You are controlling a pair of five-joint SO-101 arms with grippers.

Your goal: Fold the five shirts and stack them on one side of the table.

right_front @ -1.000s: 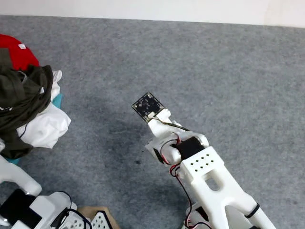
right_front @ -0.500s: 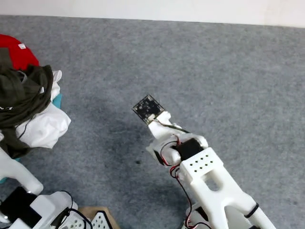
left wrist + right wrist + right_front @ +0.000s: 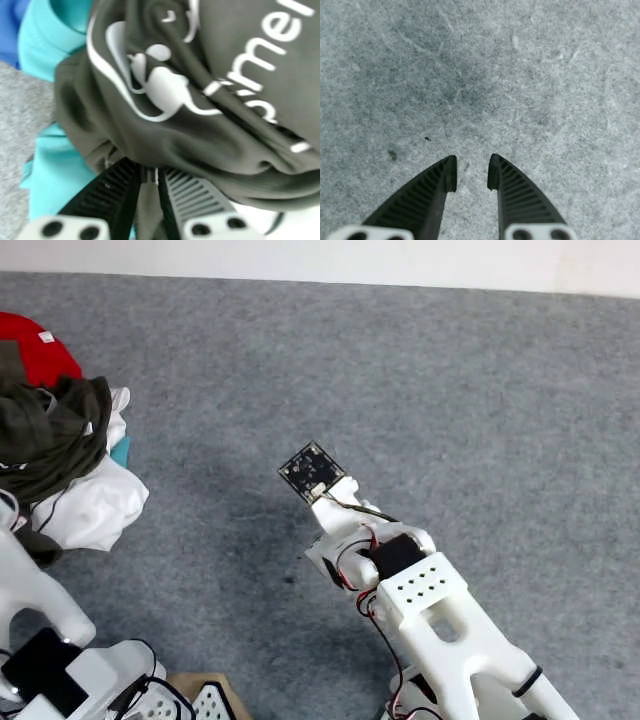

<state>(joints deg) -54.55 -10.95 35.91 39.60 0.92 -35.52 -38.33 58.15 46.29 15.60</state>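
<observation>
Olive shirt cloth is clamped tight in the left gripper, on a heap cut off by the high view's edge. A teal shirt, red shirt and white shirt are partly buried in it. The right gripper is held slightly parted over the grey felt table, with a pale wall seen beyond.

The dark shirt has white letters and a little logo, but it's bunched up, so no full word reads.
</observation>
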